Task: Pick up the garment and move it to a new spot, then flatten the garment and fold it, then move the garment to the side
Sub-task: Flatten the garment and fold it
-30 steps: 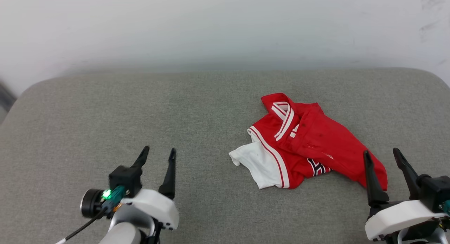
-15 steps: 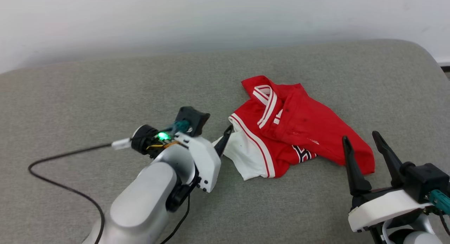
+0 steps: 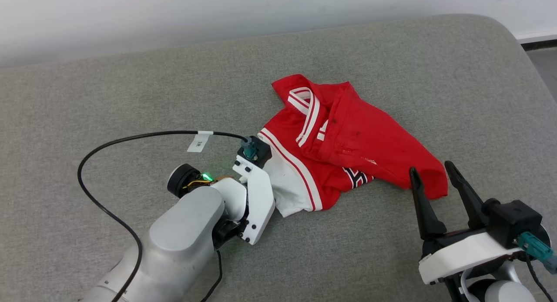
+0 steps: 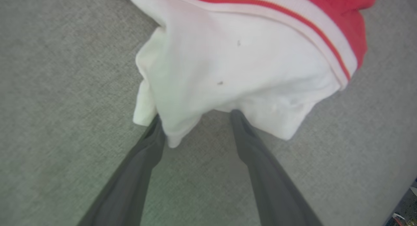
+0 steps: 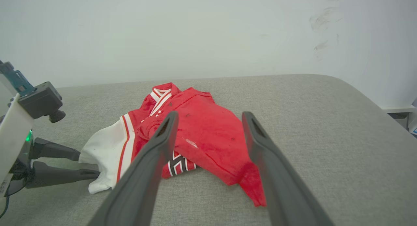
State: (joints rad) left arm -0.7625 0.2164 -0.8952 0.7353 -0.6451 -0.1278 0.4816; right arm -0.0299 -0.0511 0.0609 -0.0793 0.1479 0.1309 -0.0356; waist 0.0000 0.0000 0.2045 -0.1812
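Swinging in from 7 o'clock, the left claw [image 4: 197, 117] has reached the crumpled red jersey-style garment [image 3: 370, 149]. Its fingers are spread wide with the edge of the white sleeve [image 4: 234, 66] between the tips, not yet pinched. The head camera has turned too. The right claw [image 3: 431, 169] waits open at the garment's 5 o'clock, near the red hem.

I judge the pick-up is about to begin. The garment lies right of centre on the grey fabric bench [image 3: 87, 97]. Bare room spreads toward 9 o'clock; the rounded edge at 3 o'clock is closer.
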